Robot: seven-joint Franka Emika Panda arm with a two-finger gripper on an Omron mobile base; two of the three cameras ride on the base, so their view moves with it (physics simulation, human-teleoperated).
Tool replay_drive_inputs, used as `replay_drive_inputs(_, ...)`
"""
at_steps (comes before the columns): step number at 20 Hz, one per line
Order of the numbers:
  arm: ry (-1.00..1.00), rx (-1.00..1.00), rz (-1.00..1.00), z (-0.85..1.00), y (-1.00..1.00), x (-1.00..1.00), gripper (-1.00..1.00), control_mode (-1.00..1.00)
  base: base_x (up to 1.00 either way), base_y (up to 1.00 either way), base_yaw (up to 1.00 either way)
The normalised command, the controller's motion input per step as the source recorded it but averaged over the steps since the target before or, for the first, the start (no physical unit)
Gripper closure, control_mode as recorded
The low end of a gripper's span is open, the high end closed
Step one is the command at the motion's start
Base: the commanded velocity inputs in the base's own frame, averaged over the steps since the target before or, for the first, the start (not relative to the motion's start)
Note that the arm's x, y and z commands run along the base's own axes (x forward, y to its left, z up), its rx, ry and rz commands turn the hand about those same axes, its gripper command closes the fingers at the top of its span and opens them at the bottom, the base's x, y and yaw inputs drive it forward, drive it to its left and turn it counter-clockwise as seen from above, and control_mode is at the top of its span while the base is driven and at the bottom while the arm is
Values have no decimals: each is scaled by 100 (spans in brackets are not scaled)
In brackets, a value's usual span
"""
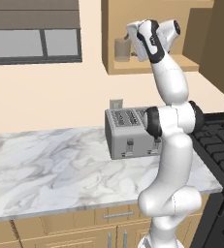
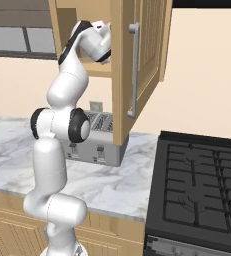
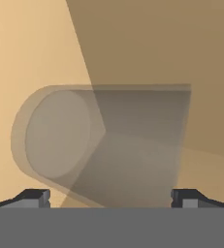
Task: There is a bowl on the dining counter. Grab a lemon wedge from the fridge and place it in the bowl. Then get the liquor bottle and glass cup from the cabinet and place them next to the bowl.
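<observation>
The glass cup [image 1: 122,49] stands on the shelf of the open tan wooden cabinet [image 1: 152,65], at its left end. My gripper [image 1: 129,36] is raised to shelf height just right of the cup, fingers pointing at it. In the hand view the translucent grey cup [image 3: 104,145] looms close and appears lying sideways because the hand is rolled. My gripper [image 3: 111,198] is open, its two fingertips [image 3: 33,197] set wide on either side of the cup, short of touching it. The bowl, lemon wedge, fridge and liquor bottle are out of view.
The cabinet door [image 2: 142,50] hangs open to the right of my hand. Below the arm, a silver toaster [image 1: 130,133] sits on the marbled countertop [image 1: 45,164]. A black stove [image 2: 202,180] lies to the right, and a window [image 1: 33,43] is on the wall to the left.
</observation>
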Motion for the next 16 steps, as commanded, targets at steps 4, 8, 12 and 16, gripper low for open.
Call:
replay_drive_inputs(4, 11, -13, 6, -23, 18, 3, -100, -100, 0, 0, 0)
replay_drive_inputs(8, 14, -12, 7, -26, 18, 3, -100, -100, 0, 0, 0)
replay_drive_inputs(12, 13, -11, 6, -30, 18, 1, 100, -100, 0, 0, 0)
replay_drive_inputs(16, 8, -8, 4, -34, 16, 2, 100, -100, 0, 0, 0)
